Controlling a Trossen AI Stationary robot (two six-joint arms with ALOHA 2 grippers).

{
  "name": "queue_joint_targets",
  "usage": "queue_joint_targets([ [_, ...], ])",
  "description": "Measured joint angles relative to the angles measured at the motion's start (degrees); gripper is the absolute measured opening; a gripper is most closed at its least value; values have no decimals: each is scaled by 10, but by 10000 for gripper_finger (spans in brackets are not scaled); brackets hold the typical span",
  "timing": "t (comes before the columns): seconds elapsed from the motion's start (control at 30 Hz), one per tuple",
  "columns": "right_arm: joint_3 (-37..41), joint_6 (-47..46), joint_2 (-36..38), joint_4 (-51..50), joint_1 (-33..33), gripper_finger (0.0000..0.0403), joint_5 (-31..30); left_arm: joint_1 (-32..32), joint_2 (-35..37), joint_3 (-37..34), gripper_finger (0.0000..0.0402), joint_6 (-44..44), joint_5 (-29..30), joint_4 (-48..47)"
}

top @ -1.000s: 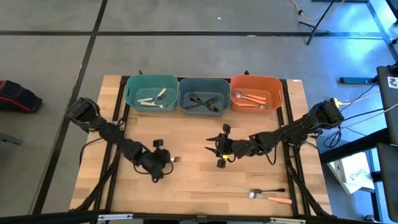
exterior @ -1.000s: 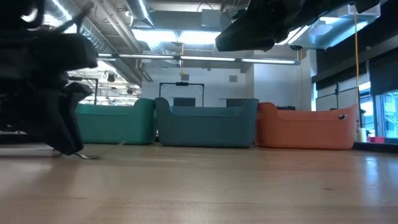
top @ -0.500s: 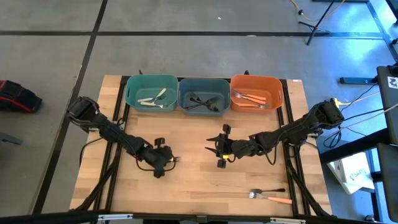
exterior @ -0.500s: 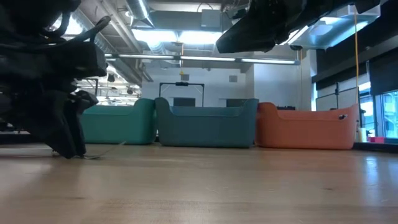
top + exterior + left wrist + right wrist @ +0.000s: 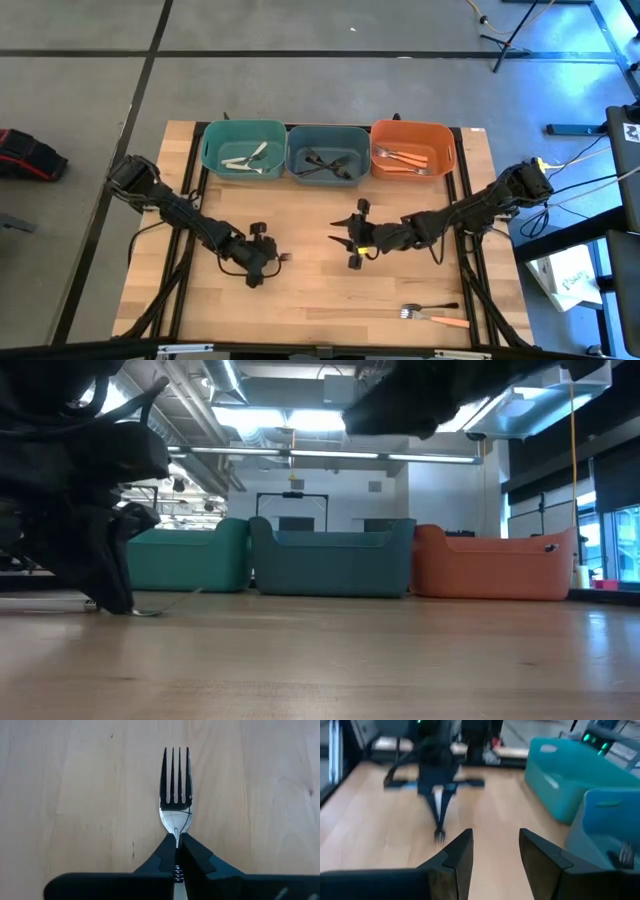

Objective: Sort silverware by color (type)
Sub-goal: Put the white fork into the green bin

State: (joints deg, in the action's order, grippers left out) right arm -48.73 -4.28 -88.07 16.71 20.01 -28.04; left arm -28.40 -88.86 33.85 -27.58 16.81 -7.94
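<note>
My left gripper [image 5: 262,256] is low over the table's middle left and shut on a fork [image 5: 176,785] whose metal tines [image 5: 283,257] point toward the table's right. The fork's handle is hidden behind the fingers. In the low view the left gripper [image 5: 108,585] reaches down to the wood and the tines [image 5: 150,610] lie on it. My right gripper [image 5: 347,243] hovers open at the table's centre, facing the left arm; in its own wrist view the right gripper [image 5: 495,852] holds nothing. A black-handled fork [image 5: 432,308] and an orange-handled fork [image 5: 442,320] lie flat near the near right edge. My left gripper pinches the fork's narrow neck [image 5: 176,838], just behind the tines, between its two fingertips [image 5: 162,855]. The fingers come from above, pointing down, one on each side of the neck. The tines rest on the table.
Three bins stand in a row at the far edge: a teal bin [image 5: 207,150] with pale forks, a blue bin [image 5: 292,155] with black forks, an orange bin [image 5: 450,150] with orange forks. Bare wood lies between the grippers and the bins.
My left gripper has come down a little and closed on the fork's neck. The fork's tines have stayed at the same spot on the table.
</note>
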Motion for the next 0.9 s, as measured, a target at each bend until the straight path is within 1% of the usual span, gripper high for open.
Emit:
queue_joint_targets([
  [0.1,0,-7,-7,40,-16,150,-2,0,2,0,7,17,0,15],
  [0.3,0,-16,-35,58,-42,150,13,-1,43,-2,7,27,0,10],
  [0.53,0,-3,-101,183,-71,150,78,0,96,-2,7,36,23,-11],
  [0.63,0,7,-124,208,-74,150,81,0,110,-2,7,42,28,-18],
  [0.8,0,16,-136,207,-73,150,81,0,129,-1,7,42,30,-38],
  [0.9,0,16,-136,207,-73,150,81,1,155,-1,7,39,30,-60],
])
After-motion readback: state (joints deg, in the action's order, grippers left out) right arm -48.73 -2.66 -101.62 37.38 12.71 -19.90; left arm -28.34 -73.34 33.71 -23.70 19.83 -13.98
